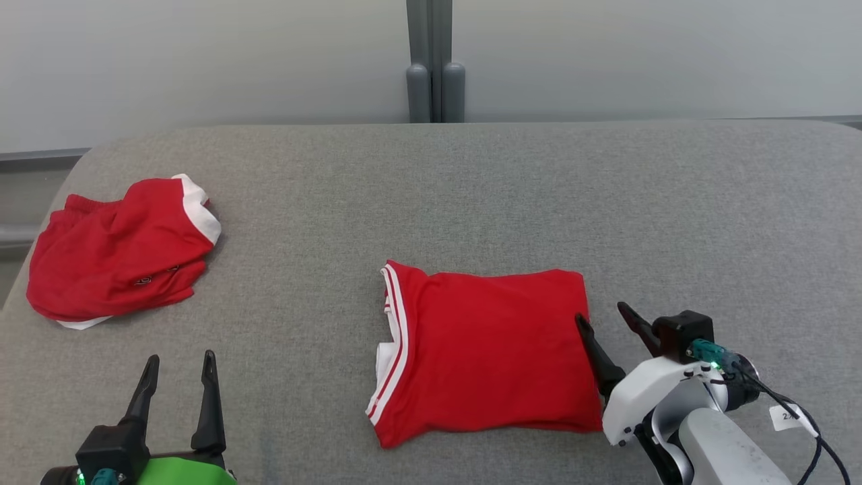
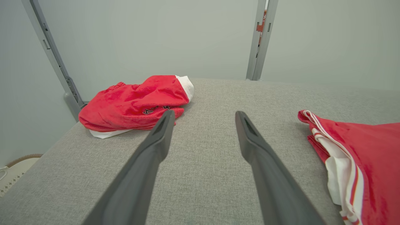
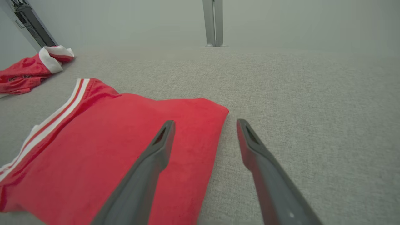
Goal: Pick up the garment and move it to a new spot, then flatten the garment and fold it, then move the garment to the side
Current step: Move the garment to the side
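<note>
Folded garment [image 1: 485, 353] lies flat on the grey fabric table [image 1: 471, 188], near-centre and a bit right. It's red, roughly square, lightly wrinkled, with no big creases. White and red stripe trim runs down its left edge, and white fabric peeks out around the middle of that edge.

Second red piece, the crumpled garment [image 1: 121, 252], sits at the far-left corner, well apart from the folded one. It's bunched, with a white cuff on top and a white edge underneath.

Writing:
- There's dark print [image 1: 145, 278] on the crumpled garment, too small and creased to read (the left wrist view gets closer, still illegible).
- The white tag [image 1: 784, 417] on the right arm's cable starts with "2"; the rest is unreadable.

Left gripper [image 1: 180, 358] is at the near-left over bare table, jaws spread wide and holding nothing. It's well clear of both garments.

Right gripper [image 1: 601, 313] is at the folded garment's right edge, jaws also wide apart, nothing held. Its left finger [image 1: 596, 357] overlaps that edge and the other finger is over bare table. Can't tell if the left finger touches the cloth.

Per-view extras:
- The left wrist view shows the stacked layers at the folded garment's left edge, with white lining under the stripes. It also shows something pale and woven [image 2: 18, 159] below the table's left side (can't identify it).
- The right wrist view shows the garment's far-right corner rounded and lying flat, in line with the gap between the fingers.
- The head view shows a grey post [image 1: 434, 81] behind the table's far edge, against a pale wall.
</note>
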Controlling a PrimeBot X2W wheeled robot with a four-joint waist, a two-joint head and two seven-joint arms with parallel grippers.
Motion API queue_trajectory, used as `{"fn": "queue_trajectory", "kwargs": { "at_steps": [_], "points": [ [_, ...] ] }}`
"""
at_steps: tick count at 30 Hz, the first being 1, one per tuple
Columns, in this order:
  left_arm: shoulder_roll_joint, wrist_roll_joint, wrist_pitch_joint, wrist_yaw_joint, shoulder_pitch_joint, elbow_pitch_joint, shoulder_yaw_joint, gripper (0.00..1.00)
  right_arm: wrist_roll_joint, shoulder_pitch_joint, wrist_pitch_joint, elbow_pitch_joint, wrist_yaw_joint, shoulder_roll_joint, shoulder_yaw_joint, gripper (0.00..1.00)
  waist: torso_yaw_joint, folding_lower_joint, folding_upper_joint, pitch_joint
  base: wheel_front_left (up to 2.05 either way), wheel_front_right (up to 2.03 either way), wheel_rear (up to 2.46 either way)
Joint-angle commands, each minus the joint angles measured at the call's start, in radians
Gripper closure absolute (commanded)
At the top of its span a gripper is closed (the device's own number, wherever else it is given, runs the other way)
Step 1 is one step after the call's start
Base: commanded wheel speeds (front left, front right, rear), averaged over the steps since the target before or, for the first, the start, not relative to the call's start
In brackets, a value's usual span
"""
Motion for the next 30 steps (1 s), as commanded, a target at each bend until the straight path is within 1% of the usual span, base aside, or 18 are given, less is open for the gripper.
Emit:
{"fn": "queue_trajectory", "kwargs": {
  "at_steps": [1, 6, 15, 16, 18, 20, 23, 27, 30],
  "points": [
    [0.002, -0.008, -0.003, -0.003, -0.019, 0.004, 0.001, 0.0, 0.007, -0.018, -0.005, 0.032, -0.001, 0.004, 0.005, 0.0, 0.016, 0.0, 0.0, 0.016, 0.0, 0.0, 0.0],
    [-0.001, -0.006, -0.003, -0.003, -0.033, 0.005, -0.003, 0.0, 0.021, -0.054, -0.028, 0.156, -0.001, 0.022, 0.018, 0.0, 0.029, 0.0, 0.0, 0.037, 0.0, 0.0, 0.0],
    [-0.005, -0.005, -0.003, -0.003, -0.061, 0.01, -0.015, 0.0, 0.066, -0.124, -0.049, 0.336, -0.001, 0.05, 0.056, 0.0, 0.044, 0.0, 0.0, 0.074, 0.0, 0.0, 0.0],
    [-0.007, -0.005, -0.003, -0.003, -0.065, 0.011, -0.016, 0.0, 0.077, -0.128, -0.047, 0.355, -0.001, 0.053, 0.065, 0.22, 0.046, 0.0, 0.0, 0.076, 0.0, 0.0, 0.0],
    [-0.009, -0.005, -0.003, -0.003, -0.069, 0.011, -0.018, 0.0, 0.099, -0.136, -0.052, 0.366, -0.001, 0.06, 0.085, 1.0, 0.048, 0.0, 0.0, 0.08, 0.0, 0.0, 0.0],
    [-0.01, -0.006, -0.003, -0.003, -0.069, 0.01, -0.011, 0.0, 0.124, -0.148, -0.056, 0.372, 0.0, 0.061, 0.106, 1.0, 0.045, 0.0, 0.0, 0.086, 0.0, 0.0, 0.0],
    [-0.013, -0.007, -0.003, -0.003, -0.067, 0.012, -0.006, 0.0, 0.143, -0.177, -0.064, 0.371, -0.001, 0.034, 0.129, 1.0, 0.035, 0.0, 0.0, 0.095, 0.0, 0.0, 0.0],
    [-0.017, -0.006, -0.003, -0.003, -0.088, 0.006, -0.024, 0.0, 0.156, -0.237, -0.066, 0.362, -0.002, -0.024, 0.165, 1.0, 0.017, 0.0, 0.0, 0.124, 0.0, 0.0, 0.0],
    [-0.019, -0.009, -0.003, -0.003, -0.12, -0.003, -0.049, 0.0, 0.162, -0.307, -0.047, 0.348, -0.002, -0.08, 0.2, 1.0, 0.0, 0.0, 0.0, 0.172, 0.0, 0.0, 0.0]
  ]
}}
